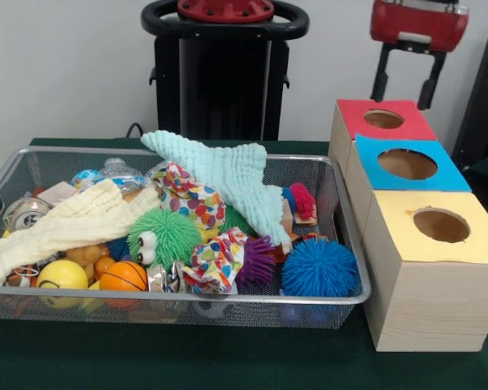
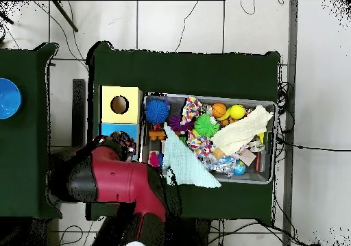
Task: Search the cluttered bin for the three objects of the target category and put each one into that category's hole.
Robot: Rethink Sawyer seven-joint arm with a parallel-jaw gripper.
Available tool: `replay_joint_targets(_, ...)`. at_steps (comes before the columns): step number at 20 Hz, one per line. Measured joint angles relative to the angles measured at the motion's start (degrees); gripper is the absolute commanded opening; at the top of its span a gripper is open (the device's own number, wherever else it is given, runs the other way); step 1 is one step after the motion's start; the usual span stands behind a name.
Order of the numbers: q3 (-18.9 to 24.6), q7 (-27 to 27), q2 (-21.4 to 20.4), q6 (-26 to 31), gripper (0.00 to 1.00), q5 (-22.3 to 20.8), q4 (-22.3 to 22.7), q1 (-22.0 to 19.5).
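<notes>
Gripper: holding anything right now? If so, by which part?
Nothing held. The gripper hangs open and empty above the red-topped box, clear of the bin.

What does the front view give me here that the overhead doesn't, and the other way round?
Only the front view shows the open gripper hanging above the red box, plus all three holes.

Only the overhead shows the arm covering the red box and part of the blue one, and a blue bowl on a side table.

Both show the bin, yellow box, blue spiky ball, green ball and cloths.
</notes>
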Motion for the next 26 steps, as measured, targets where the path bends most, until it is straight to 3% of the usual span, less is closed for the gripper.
replay_joint_targets(2, 0.52, 0.0, -0.8, 0.0, 1.0, 0.01, 0.03, -1.99)
replay_joint_targets(12, 6.36, 0.0, -4.26, -0.01, 1.0, -0.66, 0.06, -22.69)
replay_joint_targets(14, 8.53, 0.0, -4.48, -0.01, 1.0, -1.7, 0.17, -29.42)
replay_joint_targets(16, 9.5, 0.0, -4.56, -0.01, 1.0, -2.12, 0.41, -32.06)
replay_joint_targets(20, 14.49, -0.01, -4.93, -0.04, 1.0, -4.39, 2.92, -42.39)
replay_joint_targets(23, 16.55, -0.01, -4.96, -0.27, 1.0, -6.1, 4.37, -45.98)
replay_joint_targets(25, 19.84, -0.01, -4.82, -1.24, 1.0, -10.05, 6.78, -51.26)
replay_joint_targets(26, 20.34, -0.01, -4.77, -1.47, 1.0, -10.78, 7.1, -52.0)
